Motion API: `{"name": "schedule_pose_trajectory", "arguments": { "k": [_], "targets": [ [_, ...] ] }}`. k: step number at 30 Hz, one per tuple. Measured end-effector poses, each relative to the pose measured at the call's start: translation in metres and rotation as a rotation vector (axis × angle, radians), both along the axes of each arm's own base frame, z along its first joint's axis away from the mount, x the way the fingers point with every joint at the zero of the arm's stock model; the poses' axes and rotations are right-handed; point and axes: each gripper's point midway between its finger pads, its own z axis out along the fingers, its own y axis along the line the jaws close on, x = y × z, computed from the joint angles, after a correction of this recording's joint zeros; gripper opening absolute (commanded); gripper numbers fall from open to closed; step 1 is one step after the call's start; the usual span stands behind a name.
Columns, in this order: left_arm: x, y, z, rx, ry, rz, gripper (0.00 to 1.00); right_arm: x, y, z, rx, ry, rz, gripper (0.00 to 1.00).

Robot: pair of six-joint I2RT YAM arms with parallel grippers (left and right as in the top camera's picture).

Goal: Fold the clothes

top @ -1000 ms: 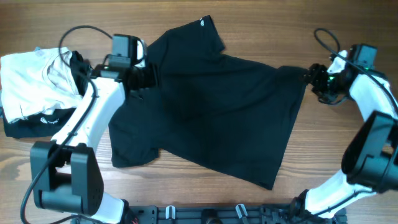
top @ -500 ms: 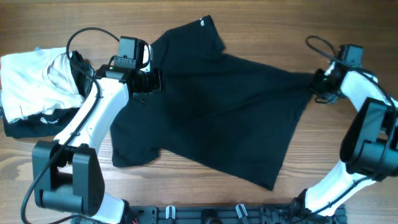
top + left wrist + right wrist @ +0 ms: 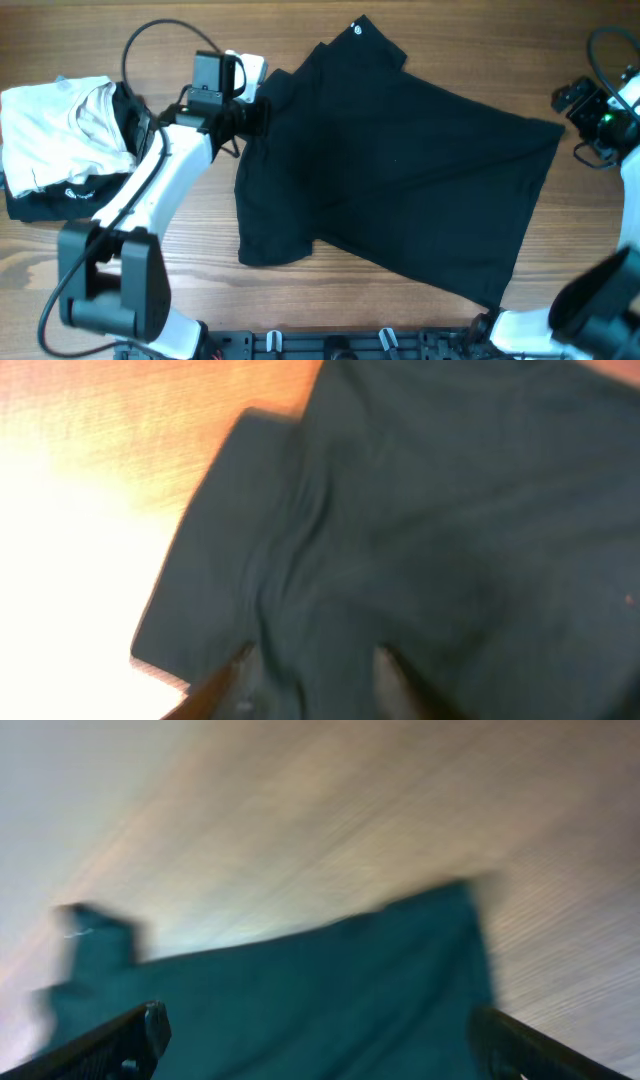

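Shifted toward the right and far side since the earlier view, the black T-shirt now lies flat on the wooden tabletop, and its left edge has drawn away from the white garment. The right hand has come off the shirt's right corner and hangs just beyond it, near but apart. In the right wrist view this hand is spread wide with nothing between its fingers, and the shirt lies on the wood ahead of them. The left hand sits at the shirt's upper left edge. The left wrist view is blurred: cloth fills only part of it, folds run down toward the two fingertips, and I cannot tell whether they pinch the fabric. One sleeve tip with a small white mark reaches close to the far edge of the overhead view, and the lower hem corner points toward the near right. Bare wood lies open between the shirt's left edge and the white garment, along the near side under the left sleeve, and to the right below the hem.
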Motion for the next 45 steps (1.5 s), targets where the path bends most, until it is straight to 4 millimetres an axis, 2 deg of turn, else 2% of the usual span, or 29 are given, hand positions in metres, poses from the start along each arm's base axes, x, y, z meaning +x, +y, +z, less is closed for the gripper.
{"name": "schedule_pose_trajectory", "arguments": {
  "k": [2, 3, 4, 5, 8, 9, 11, 12, 13, 14, 15, 17, 18, 21, 23, 24, 26, 27, 28, 29, 30, 33, 35, 36, 37, 38, 39, 40, 45],
  "targets": [
    [0.014, -0.013, -0.021, 0.015, -0.028, -0.061, 0.24, -0.015, 0.04, 0.04, 0.053, -0.06, 0.085, 0.98],
    [0.018, -0.015, -0.035, 0.023, -0.021, -0.073, 0.2, -0.022, 0.055, 0.047, 0.072, -0.059, 0.116, 0.98],
    [0.019, -0.015, -0.049, 0.03, -0.002, -0.077, 0.17, -0.029, 0.07, 0.051, 0.091, -0.049, 0.146, 0.98],
    [0.021, -0.016, -0.067, 0.038, 0.02, -0.085, 0.1, -0.036, 0.088, 0.052, 0.113, -0.027, 0.183, 0.98],
    [0.019, -0.013, -0.109, 0.064, 0.085, -0.081, 0.09, -0.048, 0.115, 0.039, 0.137, 0.058, 0.238, 0.98],
    [0.022, -0.009, -0.111, 0.072, 0.082, -0.056, 0.09, -0.049, 0.118, 0.035, 0.129, 0.075, 0.243, 0.98],
    [0.029, 0.01, -0.112, 0.122, 0.079, 0.062, 0.1, -0.057, 0.125, 0.012, 0.109, 0.145, 0.247, 0.98],
    [0.032, 0.023, -0.112, 0.147, 0.08, 0.131, 0.08, -0.067, 0.126, -0.017, 0.088, 0.23, 0.226, 0.98],
    [0.036, 0.047, -0.112, 0.184, 0.083, 0.237, 0.07, -0.079, 0.123, -0.044, 0.077, 0.313, 0.194, 0.98],
    [0.036, 0.061, -0.113, 0.186, 0.098, 0.295, 0.07, -0.084, 0.118, -0.062, 0.065, 0.356, 0.156, 0.98],
    [0.035, 0.075, -0.113, 0.175, 0.115, 0.339, 0.07, -0.09, 0.113, -0.079, 0.054, 0.396, 0.117, 0.94],
    [0.036, 0.117, -0.113, 0.129, 0.148, 0.459, 0.13, -0.108, 0.106, -0.126, 0.05, 0.508, 0.044, 0.84],
    [0.034, 0.13, -0.113, 0.12, 0.161, 0.499, 0.16, -0.111, 0.105, -0.137, 0.056, 0.529, 0.029, 0.78],
    [0.026, 0.133, -0.113, 0.106, 0.198, 0.541, 0.29, -0.109, 0.105, -0.162, 0.072, 0.567, 0.024, 0.67],
    [0.02, 0.132, -0.111, 0.104, 0.219, 0.547, 0.37, -0.102, 0.116, -0.173, 0.115, 0.557, 0.099, 0.62],
    [0.015, 0.131, -0.109, 0.105, 0.229, 0.55, 0.44, -0.102, 0.119, -0.174, 0.127, 0.556, 0.121, 0.56],
    [0.013, 0.131, -0.099, 0.097, 0.218, 0.559, 0.49, -0.102, 0.127, -0.176, 0.167, 0.554, 0.159, 0.3],
    [0.013, 0.131, -0.089, 0.091, 0.199, 0.559, 0.51, -0.103, 0.129, -0.177, 0.17, 0.557, 0.169, 0.27],
    [0.015, 0.131, -0.073, 0.08, 0.166, 0.563, 0.52, -0.104, 0.129, -0.178, 0.175, 0.566, 0.167, 0.18],
    [0.018, 0.131, -0.051, 0.064, 0.116, 0.564, 0.53, -0.106, 0.129, -0.18, 0.176, 0.577, 0.161, 0.1],
    [0.02, 0.131, -0.019, 0.043, 0.047, 0.566, 0.55, -0.109, 0.126, -0.181, 0.167, 0.592, 0.133, 0.04],
    [0.015, 0.131, 0.022, 0.02, -0.03, 0.567, 0.56, -0.112, 0.112, -0.185, 0.123, 0.623, 0.036, 0.04],
    [0.009, 0.131, 0.037, 0.015, -0.049, 0.567, 0.55, -0.113, 0.104, -0.186, 0.093, 0.634, -0.004, 0.04],
    [0.007, 0.132, 0.041, 0.014, -0.053, 0.568, 0.56, -0.116, 0.094, -0.186, 0.062, 0.648, -0.041, 0.04],
    [0.005, 0.131, 0.04, 0.017, -0.043, 0.567, 0.57, -0.12, 0.081, -0.186, 0.036, 0.663, -0.082, 0.15],
    [0.003, 0.132, 0.038, 0.019, -0.034, 0.567, 0.59, -0.123, 0.07, -0.185, 0.034, 0.668, -0.117, 0.47],
    [0.001, 0.132, 0.036, 0.023, -0.024, 0.567, 0.59, -0.126, 0.06, -0.185, 0.064, 0.654, -0.116, 0.55],
    [0.001, 0.132, 0.036, 0.023, -0.023, 0.567, 0.6, -0.125, 0.062, -0.184, 0.103, 0.634, -0.084, 0.59],
    [-0.002, 0.132, 0.034, 0.026, -0.012, 0.566, 0.62, -0.115, 0.113, -0.18, 0.172, 0.545, 0.159, 0.62]
  ]
}}
